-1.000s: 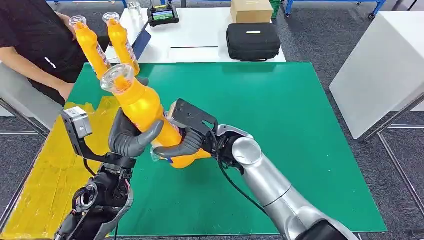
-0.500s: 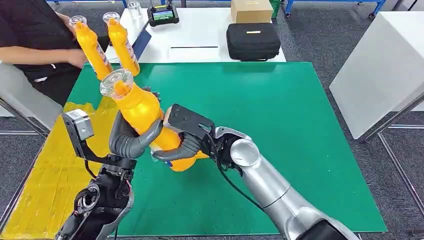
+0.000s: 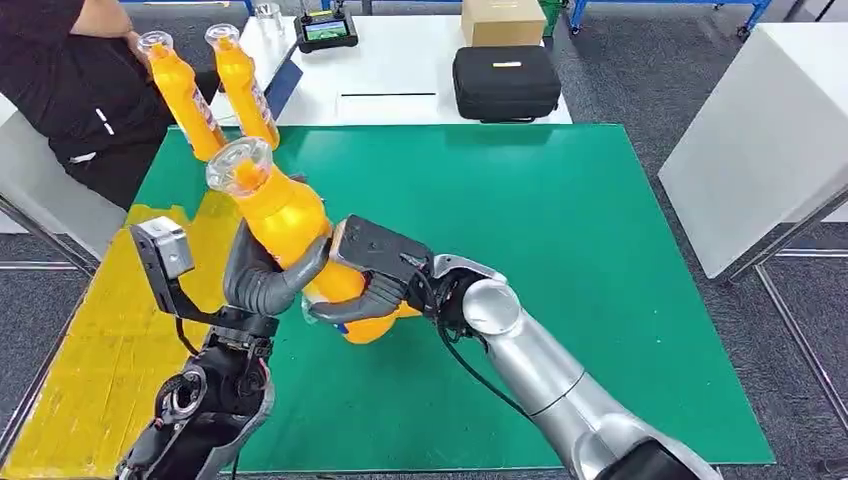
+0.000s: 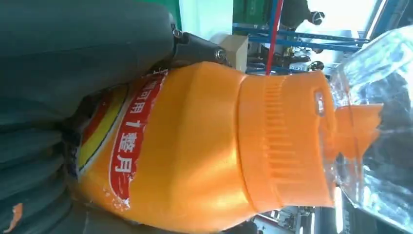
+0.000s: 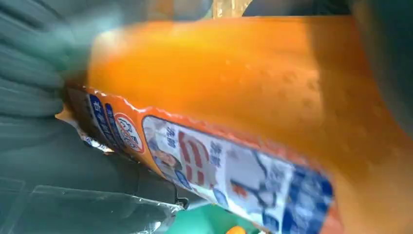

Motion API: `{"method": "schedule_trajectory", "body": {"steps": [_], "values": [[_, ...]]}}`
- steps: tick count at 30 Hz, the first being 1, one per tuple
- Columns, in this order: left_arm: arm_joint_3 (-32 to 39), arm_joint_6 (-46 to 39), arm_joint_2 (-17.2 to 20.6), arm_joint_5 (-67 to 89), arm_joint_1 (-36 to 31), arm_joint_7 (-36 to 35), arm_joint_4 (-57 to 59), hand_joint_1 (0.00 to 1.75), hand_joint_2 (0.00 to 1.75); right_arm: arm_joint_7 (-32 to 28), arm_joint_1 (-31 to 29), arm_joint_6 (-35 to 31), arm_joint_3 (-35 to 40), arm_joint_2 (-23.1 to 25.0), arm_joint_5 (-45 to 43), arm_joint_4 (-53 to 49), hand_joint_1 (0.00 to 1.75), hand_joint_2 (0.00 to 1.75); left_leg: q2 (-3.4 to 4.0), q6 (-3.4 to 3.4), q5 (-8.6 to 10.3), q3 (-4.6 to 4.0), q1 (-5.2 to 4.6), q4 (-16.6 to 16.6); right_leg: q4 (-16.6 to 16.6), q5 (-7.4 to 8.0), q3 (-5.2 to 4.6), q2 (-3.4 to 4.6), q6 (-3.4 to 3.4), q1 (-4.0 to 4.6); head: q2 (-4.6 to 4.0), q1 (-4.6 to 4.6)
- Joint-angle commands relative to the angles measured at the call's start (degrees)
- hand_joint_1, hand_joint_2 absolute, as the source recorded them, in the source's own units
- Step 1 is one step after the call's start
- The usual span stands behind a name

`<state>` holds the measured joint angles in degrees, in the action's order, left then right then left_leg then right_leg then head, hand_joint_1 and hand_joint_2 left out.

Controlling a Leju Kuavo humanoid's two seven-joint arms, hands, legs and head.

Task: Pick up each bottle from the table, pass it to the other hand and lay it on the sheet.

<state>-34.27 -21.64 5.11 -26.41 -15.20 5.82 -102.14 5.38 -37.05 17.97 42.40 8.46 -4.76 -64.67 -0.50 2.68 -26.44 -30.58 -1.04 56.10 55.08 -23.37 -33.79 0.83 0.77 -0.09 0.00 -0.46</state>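
The bottle is orange plastic with a clear cap and a red, yellow and blue label — tilted, cap up and toward the far left, above the green mat. Both hands grasp it: the left hand wraps its middle from the left, the right hand clasps its lower body. Two more orange bottles stand at the mat's far left corner.

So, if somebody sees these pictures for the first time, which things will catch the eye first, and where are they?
First comes the orange bottle with its clear cap, tilted above the green mat and gripped by both the left hand and the right hand. Next are two more orange bottles standing at the mat's far left corner, beside a person in black.
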Motion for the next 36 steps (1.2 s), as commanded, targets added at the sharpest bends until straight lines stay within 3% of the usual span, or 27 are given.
{"method": "schedule_trajectory", "body": {"steps": [1,6,19,22,23,25,31,33,36], "values": [[-1.9,0.3,-0.7,-1.5,-2.6,1.0,2.5,1.75,1.75,1.3,-3.8,0.0,1.2,-1.5,0.3,0.9,0.00,0.00,-0.08,-0.19,-0.06,0.07,0.06,0.1,0.0,-0.08,0.11,-0.17,0.01,0.05,0.00,0.00],[-0.7,0.5,-0.6,-0.9,-2.1,1.5,0.8,1.75,1.75,-0.3,-4.2,0.1,-2.4,-4.4,-0.1,0.6,0.00,0.00,-0.20,-0.18,-0.05,0.07,0.09,0.1,0.0,-0.09,0.15,-0.28,0.02,0.09,0.00,0.02],[-0.5,0.6,-0.9,-0.8,-2.2,1.6,0.9,1.75,1.75,-0.1,-3.9,-0.5,-2.8,-4.0,0.6,0.3,0.00,0.00,-0.09,-0.18,-0.07,0.09,0.05,0.1,0.0,-0.09,0.12,-0.16,0.02,0.05,0.00,0.00],[3.8,-0.1,-0.9,-0.1,-0.6,3.2,-1.8,1.75,1.75,-0.4,-3.3,-2.5,-7.6,-5.4,-0.4,-1.9,0.00,0.00,-0.12,-0.15,-0.04,0.01,0.05,0.1,0.0,-0.06,0.05,-0.18,0.02,0.05,0.00,0.02],[7.7,0.6,-4.1,1.0,2.6,4.0,-4.7,1.75,1.75,-0.9,-2.5,-3.0,-9.2,-6.6,0.5,-3.5,0.00,0.00,-0.12,-0.13,-0.03,-0.01,0.06,0.1,0.0,-0.04,0.03,-0.17,0.02,0.06,0.00,0.00],[11.9,-0.3,-5.1,6.6,6.3,3.6,-10.0,1.75,1.75,-2.3,-1.0,-3.1,-14.0,-9.0,1.6,-6.8,0.00,0.00,-0.09,-0.15,-0.08,0.03,0.07,0.1,0.0,-0.08,0.08,-0.16,0.05,0.07,0.00,0.02],[22.8,0.8,-1.7,22.2,11.0,9.8,-7.6,1.75,1.75,-5.3,5.7,-1.1,-25.2,-15.2,0.9,-19.9,0.00,0.00,-0.26,-0.13,-0.04,0.06,-0.01,0.0,-0.1,-0.08,0.14,-0.23,0.04,0.02,0.00,0.02],[27.0,-0.1,1.9,29.7,12.2,12.7,-5.8,1.75,1.75,-6.6,9.4,-1.4,-29.2,-18.9,0.5,-26.3,0.00,0.00,-0.23,-0.18,-0.09,0.18,-0.01,-0.1,-0.1,-0.12,0.28,-0.27,0.01,0.03,0.00,0.00],[27.4,-0.2,7.2,30.0,12.1,16.7,-1.7,1.75,1.75,-6.3,10.2,-0.1,-31.0,-22.0,0.1,-27.9,0.00,0.00,-0.48,-0.19,-0.05,0.15,-0.04,-0.1,-0.1,-0.16,0.27,-0.47,0.00,0.00,0.00,0.00]]}}
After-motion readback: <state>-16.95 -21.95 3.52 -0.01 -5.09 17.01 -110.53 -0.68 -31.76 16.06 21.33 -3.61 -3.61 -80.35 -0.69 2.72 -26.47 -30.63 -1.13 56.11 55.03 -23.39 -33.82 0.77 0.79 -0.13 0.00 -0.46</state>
